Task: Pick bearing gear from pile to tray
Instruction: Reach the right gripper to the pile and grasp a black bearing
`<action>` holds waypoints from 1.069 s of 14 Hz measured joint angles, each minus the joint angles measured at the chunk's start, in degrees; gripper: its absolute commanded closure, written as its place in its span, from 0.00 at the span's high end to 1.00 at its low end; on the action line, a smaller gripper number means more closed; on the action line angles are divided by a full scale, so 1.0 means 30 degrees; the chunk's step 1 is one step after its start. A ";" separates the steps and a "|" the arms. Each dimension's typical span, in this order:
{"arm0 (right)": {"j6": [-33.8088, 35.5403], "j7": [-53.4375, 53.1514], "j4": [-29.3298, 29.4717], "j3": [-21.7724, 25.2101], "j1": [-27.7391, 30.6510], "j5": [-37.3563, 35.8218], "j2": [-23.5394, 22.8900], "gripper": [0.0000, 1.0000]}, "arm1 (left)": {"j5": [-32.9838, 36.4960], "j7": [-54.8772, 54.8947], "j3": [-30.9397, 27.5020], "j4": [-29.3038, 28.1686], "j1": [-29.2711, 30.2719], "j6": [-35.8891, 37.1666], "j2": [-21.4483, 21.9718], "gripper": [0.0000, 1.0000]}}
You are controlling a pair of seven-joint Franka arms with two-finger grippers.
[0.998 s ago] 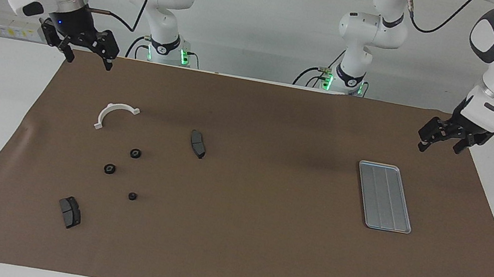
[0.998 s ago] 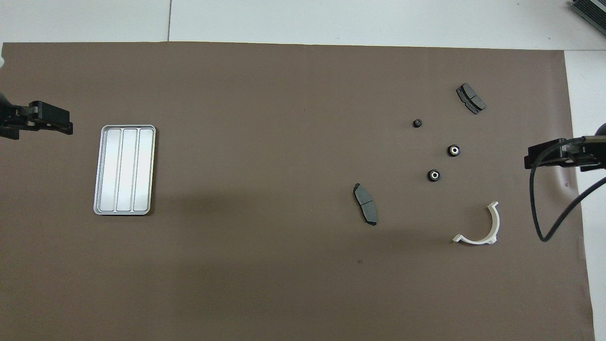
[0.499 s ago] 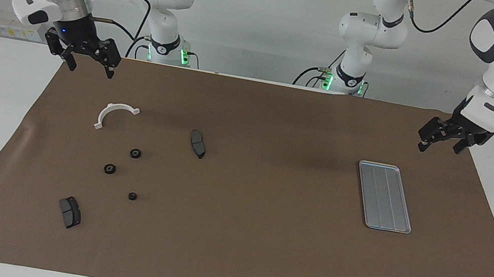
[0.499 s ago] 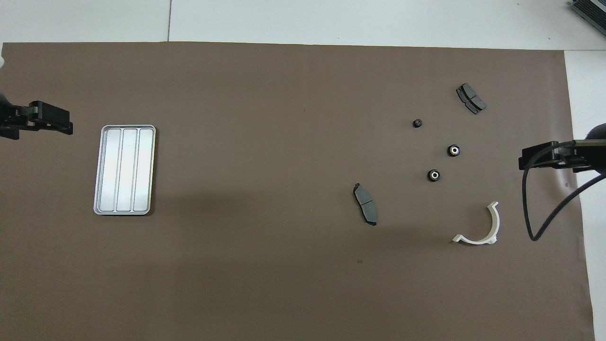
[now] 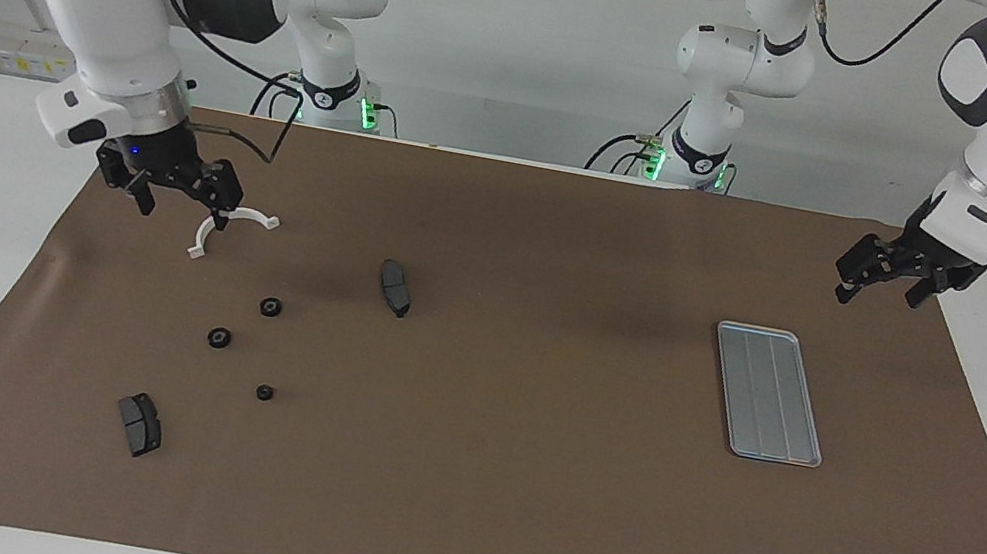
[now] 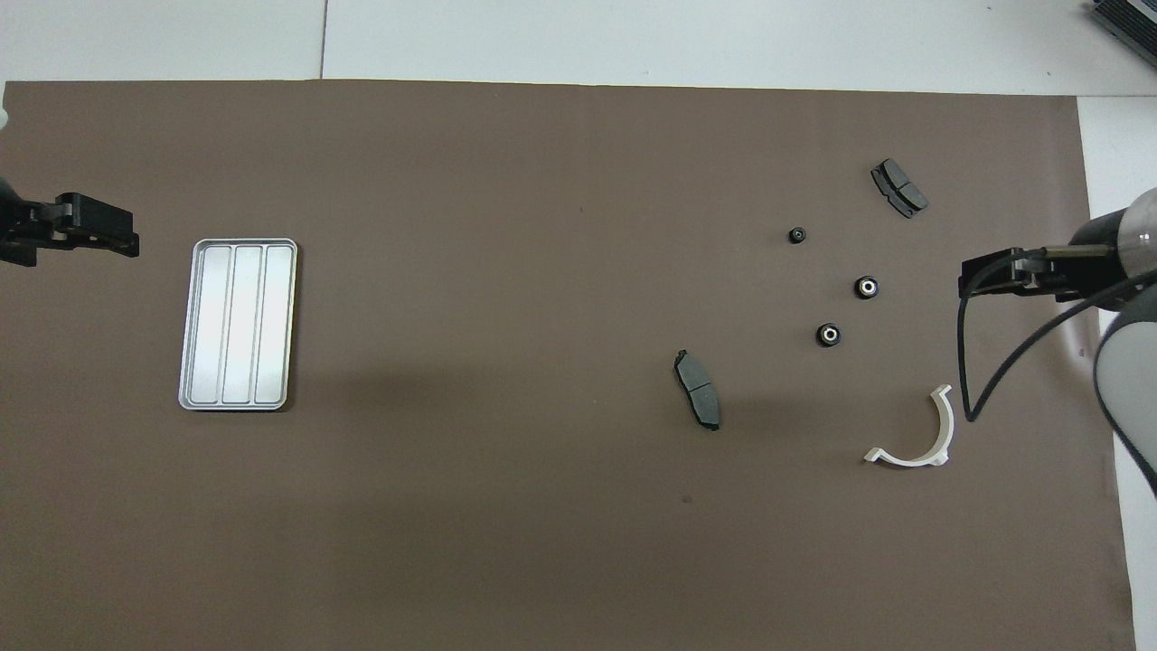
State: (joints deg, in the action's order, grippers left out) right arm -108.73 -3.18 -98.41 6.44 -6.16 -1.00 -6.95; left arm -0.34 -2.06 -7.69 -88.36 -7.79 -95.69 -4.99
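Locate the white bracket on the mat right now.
The white bracket lies at the right arm's end of the mat, nearer the robots than the three black gears, with the open right gripper off to one side of it.

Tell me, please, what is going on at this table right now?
The right gripper is open and empty above the mat's right-arm end, over the spot beside the white bracket. Three gears and two brake pads lie loose on the mat; nothing is picked up yet. The tray holds nothing. The left gripper waits, open, near the tray.
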 measured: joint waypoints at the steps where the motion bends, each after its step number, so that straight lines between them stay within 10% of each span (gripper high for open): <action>1: -0.0769 0.0003 0.0054 -0.0008 -0.0015 0.0000 -0.0597 1.00 | 0.0000 0.0000 0.0000 0.0000 0.0000 0.0000 0.0000 1.00; 15: -0.8212 -0.1276 0.1504 -0.1244 -0.0665 0.0066 -0.7928 1.00 | 0.0000 0.0000 0.0015 0.0000 -0.0003 0.0001 0.0000 1.00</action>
State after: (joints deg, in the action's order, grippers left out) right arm -133.37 -7.01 -93.90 2.71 -8.16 -0.80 -30.73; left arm -0.34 -2.06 -7.64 -88.36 -7.80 -95.69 -4.99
